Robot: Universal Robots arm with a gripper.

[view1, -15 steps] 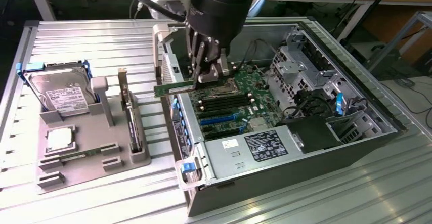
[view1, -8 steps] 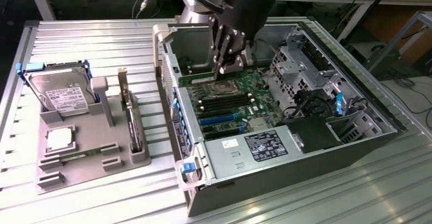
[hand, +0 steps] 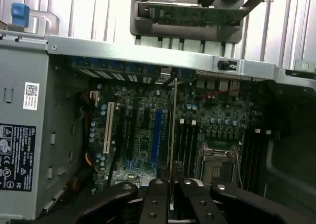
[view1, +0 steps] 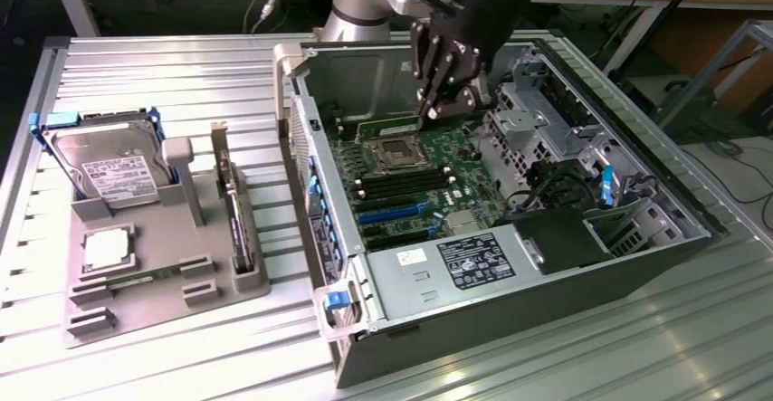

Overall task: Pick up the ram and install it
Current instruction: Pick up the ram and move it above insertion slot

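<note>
Here, above the ribbed metal table [view1: 145, 66], the pincer [view1: 435, 109] clamps the ram [hand: 173, 130] inside the open case [view1: 350, 75].

Your arm [view1: 362, 3] reaches down from above, wrist near vertical; pincer [view1: 437, 109] points down, nearly closed, clamped on the ram [hand: 173, 135].

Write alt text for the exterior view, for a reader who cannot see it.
The robot's pincer, shut on the ram, holds the green stick inside an open computer case, over the motherboard near the processor socket. On the exterior view's left, a gray holder carries a hard drive, a processor chip and an expansion card.
</note>
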